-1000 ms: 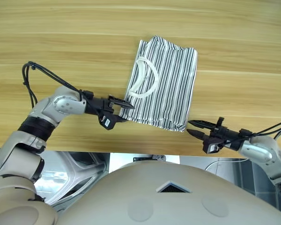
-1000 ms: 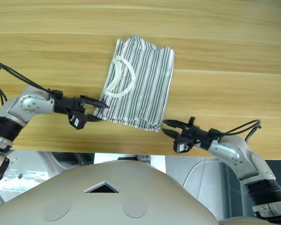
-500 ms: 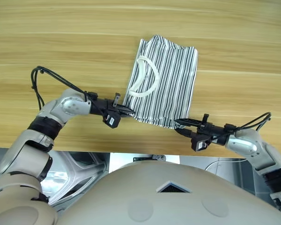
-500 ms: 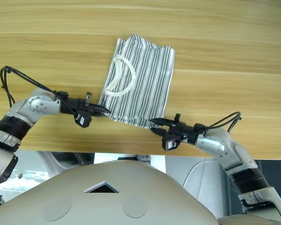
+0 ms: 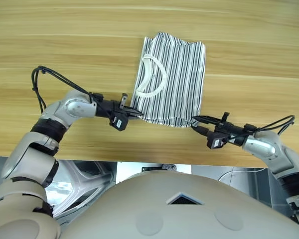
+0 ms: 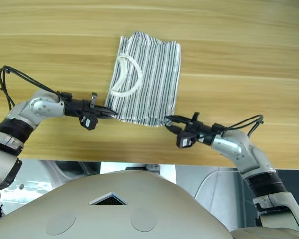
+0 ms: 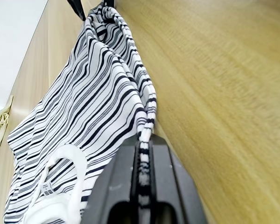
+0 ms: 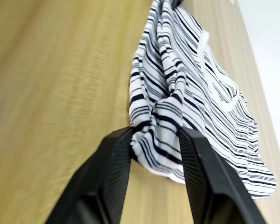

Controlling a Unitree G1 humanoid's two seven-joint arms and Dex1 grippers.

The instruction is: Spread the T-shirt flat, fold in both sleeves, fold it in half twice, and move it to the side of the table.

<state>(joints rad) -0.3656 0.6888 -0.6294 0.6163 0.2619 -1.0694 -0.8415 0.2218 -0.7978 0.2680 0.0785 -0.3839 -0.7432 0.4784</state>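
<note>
Since the earlier frames, the right arm has closed in on the near right corner of the T-shirt point(image 5: 172, 79), and the garment's near edge now lies farther from the tabletop point(image 5: 65, 45) edge. The T-shirt rests mid-tabletop as a narrow striped rectangle, with its white neckband point(image 5: 152, 77) uppermost on the left side.

We judge the step in hand to be a fold in half, carrying the near hem to the far edge.

- Left jaws: fully closed on the near left corner, gripping a thin hem.
- Right jaws: closed on the near right corner, held apart only by the thick wad of cloth between them.

We recommend raising both corners together and level, keeping the hem taut between them. Lay it squarely on the far edge, and release only once the cloth rests.

From the head views we get the overall outline and both arms. The wrist views add grip detail – a flat pinch on the left, a bunched grasp on the right that may drag unevenly.
</note>
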